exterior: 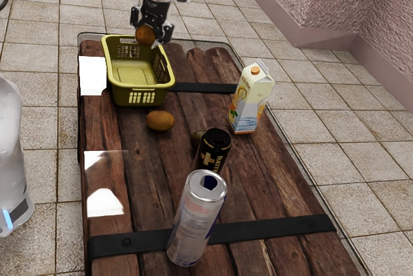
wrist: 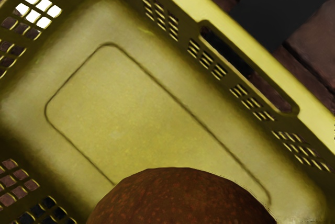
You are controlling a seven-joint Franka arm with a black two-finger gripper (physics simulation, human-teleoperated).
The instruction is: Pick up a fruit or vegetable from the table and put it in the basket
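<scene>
Over the basket (exterior: 143,87) (yellow-green), fruit (exterior: 145,35).

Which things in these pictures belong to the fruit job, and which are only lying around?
For the job:
gripper
held fruit
basket

Lying around:
loose fruit near the basket
black can
round thing partly behind it
silver can
carton

The exterior view looks slantwise down along the plank table (exterior: 151,189) from above, nearest the silver can (exterior: 195,221), with the yellow-green basket (exterior: 141,88) toward the far end. From close overhead, the wrist view faces down into that basket, the round brown fruit (exterior: 146,35) closer still; both share basket, fruit, planks and a black strap (exterior: 201,87).
</scene>
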